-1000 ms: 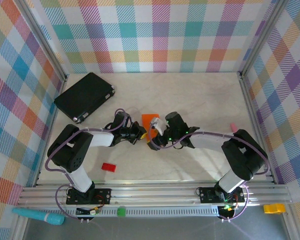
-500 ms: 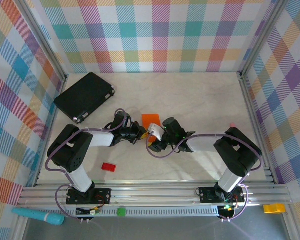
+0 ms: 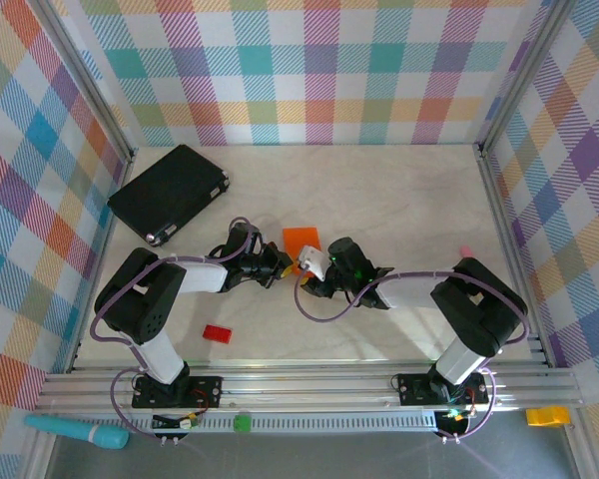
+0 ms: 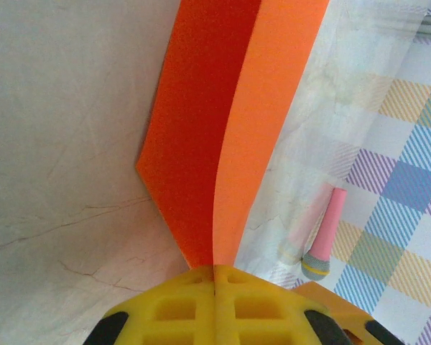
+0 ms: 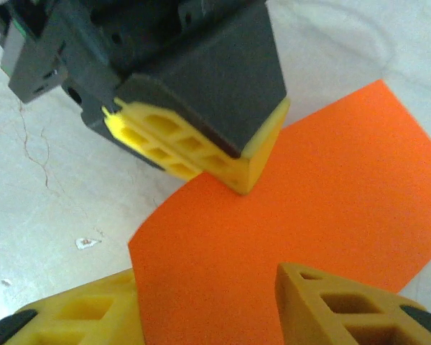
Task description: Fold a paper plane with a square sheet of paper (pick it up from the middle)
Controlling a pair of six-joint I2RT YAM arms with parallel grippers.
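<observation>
Square sheet of paper (image 3: 300,239), edge pinched by left gripper (image 4: 214,284), right gripper (image 5: 205,302) parted astride its corner.

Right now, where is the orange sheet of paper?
In the top view the orange sheet is at the middle of the table, just beyond where the two arms meet. The left gripper pinches its edge, and the right gripper has a finger on either side of it.

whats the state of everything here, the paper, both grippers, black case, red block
bright orange square paper sheet: bent, one edge pinched
left gripper: shut on the sheet's edge
right gripper: open, straddling the sheet
black flat case: closed, flat on the table
small red rectangular block: loose on the table
</observation>
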